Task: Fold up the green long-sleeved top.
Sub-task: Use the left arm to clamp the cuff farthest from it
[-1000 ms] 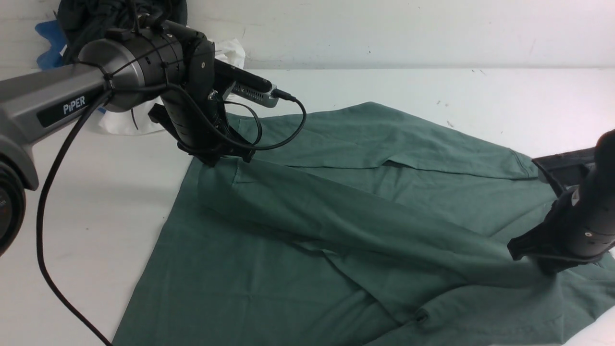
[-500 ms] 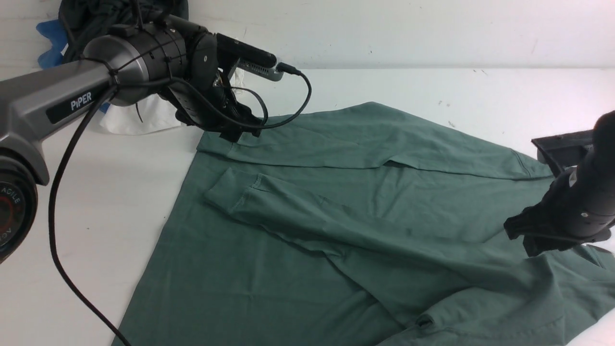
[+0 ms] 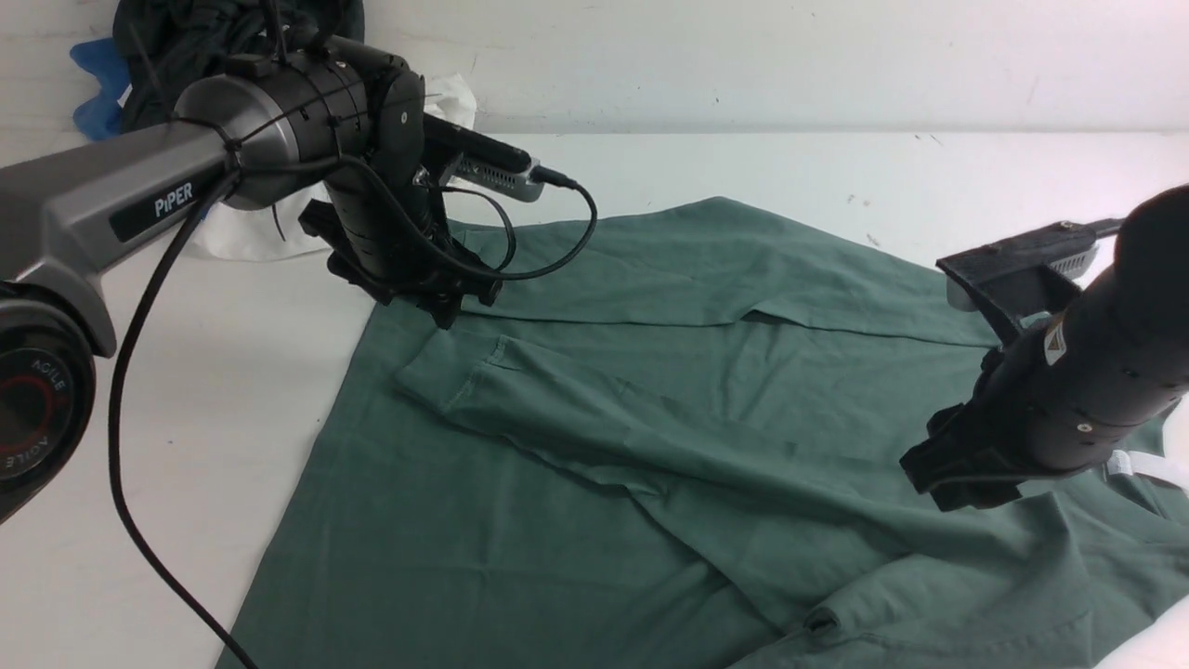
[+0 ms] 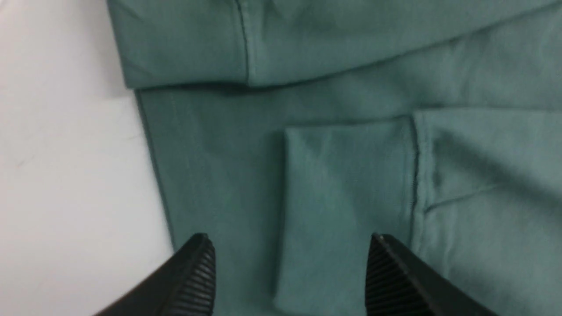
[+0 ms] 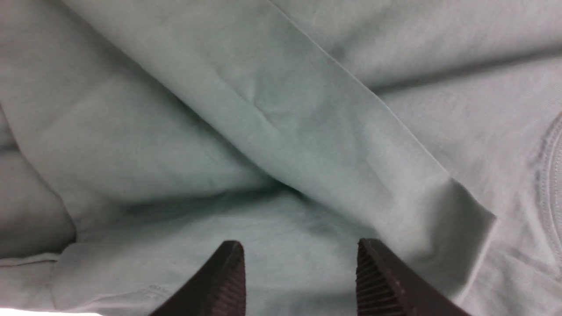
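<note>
Front camera looks forward across the table (image 3: pixel 790 163); both wrist cameras hang close above the same green long-sleeved top (image 3: pixel 594 520).

Plain sage-green long-sleeved top (image 3: pixel 706 390), white table (image 3: pixel 186 418), black ribbed left tool (image 4: pixel 290 240), blue cloth (image 3: pixel 93 93), white cloth (image 3: pixel 237 239), charcoal garment (image 3: pixel 186 37)

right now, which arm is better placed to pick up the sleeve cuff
Left: the left gripper hangs open over the cuff of the green long-sleeved top; the right gripper is open at the collar end.
</note>
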`<action>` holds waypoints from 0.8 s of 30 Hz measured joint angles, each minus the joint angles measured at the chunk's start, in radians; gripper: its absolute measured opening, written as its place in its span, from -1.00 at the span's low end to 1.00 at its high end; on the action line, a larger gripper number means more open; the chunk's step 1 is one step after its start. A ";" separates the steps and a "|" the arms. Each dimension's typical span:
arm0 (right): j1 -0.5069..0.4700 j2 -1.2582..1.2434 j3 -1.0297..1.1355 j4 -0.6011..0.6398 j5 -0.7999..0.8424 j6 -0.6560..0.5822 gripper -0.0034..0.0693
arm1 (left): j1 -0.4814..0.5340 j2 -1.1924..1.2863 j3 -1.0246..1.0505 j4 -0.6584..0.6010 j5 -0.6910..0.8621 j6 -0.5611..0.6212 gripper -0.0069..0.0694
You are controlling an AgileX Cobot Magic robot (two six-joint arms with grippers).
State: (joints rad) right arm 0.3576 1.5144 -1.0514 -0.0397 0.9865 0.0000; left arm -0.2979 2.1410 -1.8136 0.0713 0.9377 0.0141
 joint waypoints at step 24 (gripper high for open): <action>-0.002 0.000 0.000 -0.030 0.049 0.000 0.01 | 0.118 0.325 -0.396 0.004 -0.040 -0.183 0.30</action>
State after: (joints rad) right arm 0.3557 1.5144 -1.0514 -0.0694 1.0355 0.0000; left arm -0.1800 2.4659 -2.2098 0.0757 0.8980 -0.1688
